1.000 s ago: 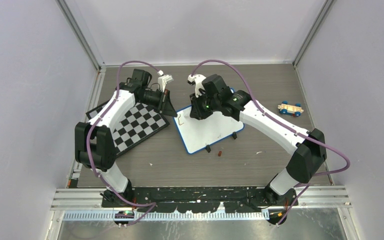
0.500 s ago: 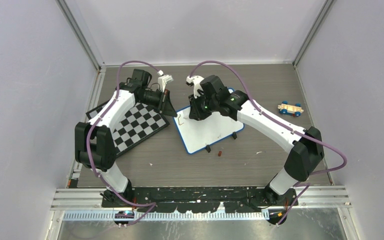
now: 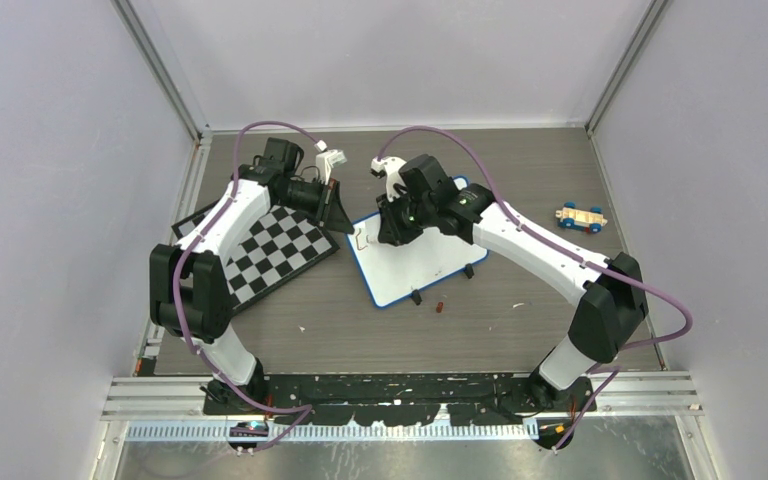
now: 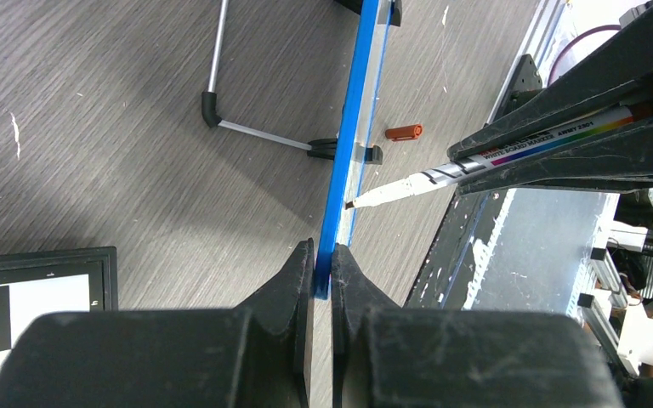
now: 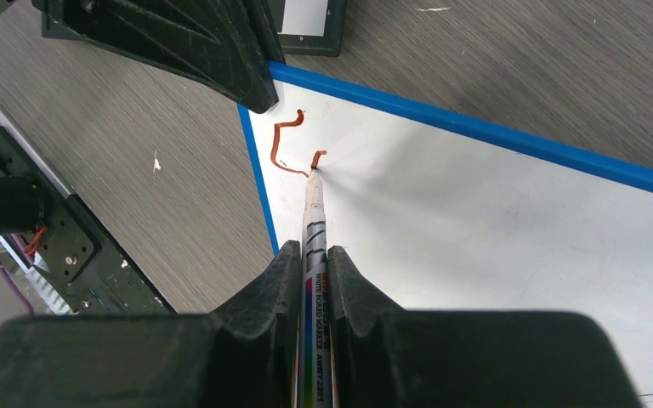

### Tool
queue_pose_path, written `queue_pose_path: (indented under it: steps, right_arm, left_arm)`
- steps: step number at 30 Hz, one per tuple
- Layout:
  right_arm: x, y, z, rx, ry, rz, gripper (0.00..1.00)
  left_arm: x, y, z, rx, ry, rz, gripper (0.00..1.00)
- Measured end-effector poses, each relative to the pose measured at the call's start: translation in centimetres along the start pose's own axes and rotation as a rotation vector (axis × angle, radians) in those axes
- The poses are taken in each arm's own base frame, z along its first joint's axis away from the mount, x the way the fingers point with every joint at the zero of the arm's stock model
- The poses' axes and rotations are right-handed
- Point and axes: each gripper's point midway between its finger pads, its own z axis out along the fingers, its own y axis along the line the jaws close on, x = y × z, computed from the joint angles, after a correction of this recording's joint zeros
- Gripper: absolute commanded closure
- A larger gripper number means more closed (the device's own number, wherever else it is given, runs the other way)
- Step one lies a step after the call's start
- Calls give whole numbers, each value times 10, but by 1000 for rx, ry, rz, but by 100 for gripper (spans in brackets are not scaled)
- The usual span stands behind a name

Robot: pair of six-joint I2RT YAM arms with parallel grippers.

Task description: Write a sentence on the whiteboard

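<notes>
Orange marker cap (image 3: 440, 307) lies just before the whiteboard (image 3: 430, 260), mid-table. Right gripper (image 5: 310, 251) fingers are clamped on a whiteboard marker (image 5: 315, 204), tip apparently touching the board at the sentence (image 5: 281, 144), only a few red strokes. Left gripper (image 4: 323, 259) fingers pinch the board's blue frame (image 4: 354, 110).

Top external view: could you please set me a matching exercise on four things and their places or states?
Things: 1 white whiteboard with blue frame; 2 white marker pen; 3 small orange-brown cap; 4 wooden toy car with blue wheels.
States: A loose by the board's near edge; B alone, far right; C edge pinched by left gripper; D in right gripper, tip at board.
Pairs: 1-C; 2-D; 3-A; 4-B.
</notes>
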Motion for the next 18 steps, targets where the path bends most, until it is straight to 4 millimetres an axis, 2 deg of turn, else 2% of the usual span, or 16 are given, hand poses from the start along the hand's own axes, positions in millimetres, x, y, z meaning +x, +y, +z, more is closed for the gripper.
queue_pose_path:
  steps: [18]
  right_arm:
    - [9, -8, -4, 37, 23, -15, 100]
  left_arm:
    - [0, 0, 0, -1, 0, 4, 100]
